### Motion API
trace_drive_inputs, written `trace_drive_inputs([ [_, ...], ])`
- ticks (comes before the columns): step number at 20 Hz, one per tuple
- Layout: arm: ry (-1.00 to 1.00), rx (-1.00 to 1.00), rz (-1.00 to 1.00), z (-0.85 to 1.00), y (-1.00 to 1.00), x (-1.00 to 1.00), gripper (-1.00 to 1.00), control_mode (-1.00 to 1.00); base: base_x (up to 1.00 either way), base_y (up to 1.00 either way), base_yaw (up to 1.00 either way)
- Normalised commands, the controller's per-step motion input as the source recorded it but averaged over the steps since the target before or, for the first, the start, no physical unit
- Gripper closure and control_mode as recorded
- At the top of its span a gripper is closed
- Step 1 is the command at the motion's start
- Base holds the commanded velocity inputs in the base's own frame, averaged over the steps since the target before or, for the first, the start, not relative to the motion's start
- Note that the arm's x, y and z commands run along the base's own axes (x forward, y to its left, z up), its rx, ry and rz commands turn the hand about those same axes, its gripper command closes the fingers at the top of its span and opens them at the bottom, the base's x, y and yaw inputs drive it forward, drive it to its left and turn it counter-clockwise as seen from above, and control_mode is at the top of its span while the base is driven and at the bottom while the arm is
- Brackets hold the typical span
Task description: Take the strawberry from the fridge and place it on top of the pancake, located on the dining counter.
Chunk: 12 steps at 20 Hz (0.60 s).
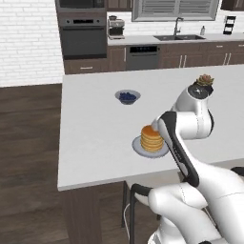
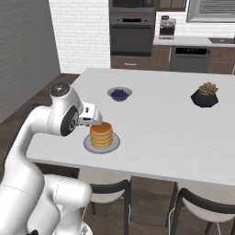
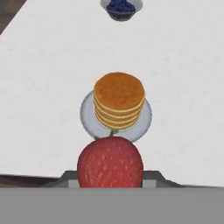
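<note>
In the hand view the red strawberry [image 3: 110,161] sits right at my fingertips, and my gripper [image 3: 110,176] is shut on it. Just beyond it is the pancake [image 3: 119,98], a golden stack on a small grey plate [image 3: 86,117]. The stack [image 1: 151,138] [image 2: 101,134] stands near the front edge of the white dining counter [image 1: 95,124] [image 2: 165,124]. My gripper [image 2: 94,117] hovers beside the stack, on its near left in the right base view, above the level of its top. The fridge is out of view.
A grey bowl of blueberries [image 1: 127,97] [image 2: 120,94] [image 3: 121,8] lies farther back on the counter. A succulent in a black pot [image 1: 205,81] [image 2: 205,95] is at the right. Dark chairs [image 2: 110,189] [image 1: 138,190] are tucked under the near edge. An oven [image 1: 83,35] lines the back wall.
</note>
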Motion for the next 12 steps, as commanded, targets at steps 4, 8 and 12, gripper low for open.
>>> trace_drive_inputs([
  [4, 0.00, 0.00, 0.00, -0.26, -0.01, 0.17, 1.00, -1.00, 0.00, 0.00, 0.00],
  [8, 0.00, 0.00, 0.00, -0.23, -0.05, 0.20, 1.00, -1.00, 0.00, 0.00, 0.00],
  [12, 0.00, 0.00, 0.00, -0.17, -0.04, 0.27, 1.00, -1.00, 0.00, 0.00, 0.00],
])
